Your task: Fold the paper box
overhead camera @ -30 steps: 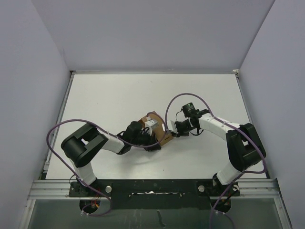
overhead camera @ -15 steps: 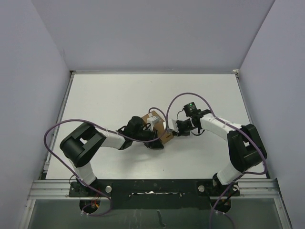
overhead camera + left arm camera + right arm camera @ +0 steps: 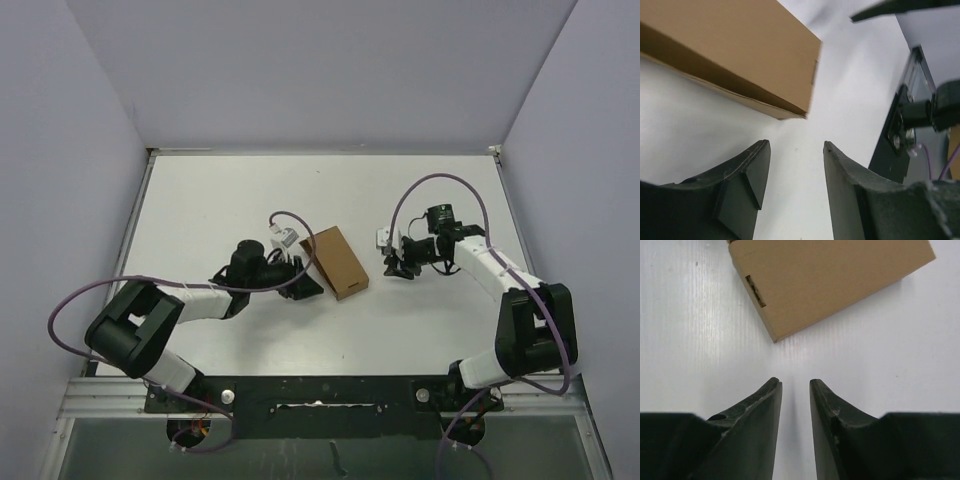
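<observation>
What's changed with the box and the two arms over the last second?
Both tools let go of the paper box and backed off, the left tool leftward, the right tool rightward; both are open, empty. The box stays roughly where it was.

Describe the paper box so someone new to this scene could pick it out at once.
Start at the white table and go to its middle, between the left gripper and the right gripper. The paper box lies there, touched by neither. It is the only plain brown cardboard thing in sight, an oblong with its left long side still open, lying slantwise.
</observation>
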Available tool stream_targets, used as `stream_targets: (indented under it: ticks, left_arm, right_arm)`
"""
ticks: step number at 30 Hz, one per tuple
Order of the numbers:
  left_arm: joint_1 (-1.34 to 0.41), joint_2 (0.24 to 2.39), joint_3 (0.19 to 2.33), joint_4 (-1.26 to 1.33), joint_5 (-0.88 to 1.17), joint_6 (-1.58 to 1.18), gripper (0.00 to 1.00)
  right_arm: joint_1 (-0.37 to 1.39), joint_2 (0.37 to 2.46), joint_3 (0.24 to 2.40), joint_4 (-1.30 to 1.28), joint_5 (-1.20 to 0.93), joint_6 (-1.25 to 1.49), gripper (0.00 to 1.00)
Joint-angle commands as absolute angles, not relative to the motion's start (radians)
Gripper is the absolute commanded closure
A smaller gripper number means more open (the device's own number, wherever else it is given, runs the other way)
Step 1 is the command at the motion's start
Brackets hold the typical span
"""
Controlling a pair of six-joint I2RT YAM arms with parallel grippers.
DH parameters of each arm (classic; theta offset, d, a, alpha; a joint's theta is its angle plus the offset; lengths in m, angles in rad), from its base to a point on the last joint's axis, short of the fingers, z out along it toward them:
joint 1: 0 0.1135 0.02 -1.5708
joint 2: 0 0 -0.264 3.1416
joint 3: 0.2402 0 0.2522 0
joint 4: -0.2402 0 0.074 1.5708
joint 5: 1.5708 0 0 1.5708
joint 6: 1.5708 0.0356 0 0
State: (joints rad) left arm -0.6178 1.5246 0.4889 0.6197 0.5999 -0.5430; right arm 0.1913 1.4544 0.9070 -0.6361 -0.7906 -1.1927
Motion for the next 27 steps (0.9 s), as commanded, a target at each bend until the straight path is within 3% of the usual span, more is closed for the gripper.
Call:
stream_targets:
  ticks: [1, 4, 11, 14, 27]
  left_arm:
    - [-0.486, 1.481, 0.590, 0.504, 0.582, -0.653, 0.54]
    - [-0.429, 1.484, 0.624, 0.451, 0.503, -0.697, 0.52]
    - [-0.385, 1.557, 0.766, 0.328, 0.361, -0.702, 0.47]
    - [-0.382, 1.608, 0.820, 0.330, 0.330, -0.713, 0.40]
    - [-0.384, 1.770, 0.921, 0.311, 0.310, -0.785, 0.36]
  right_arm:
    - [0.176, 1.495, 1.017, -0.592, -0.891, -1.051, 0.69]
    - [0.177, 1.607, 1.141, -0.603, -0.878, -0.992, 0.70]
    - [0.232, 1.881, 1.438, -0.687, -0.771, -0.996, 0.86]
    - [0.261, 1.975, 1.534, -0.729, -0.722, -1.026, 0.91]
    - [0.348, 2.107, 1.634, -0.721, -0.662, -1.021, 0.93]
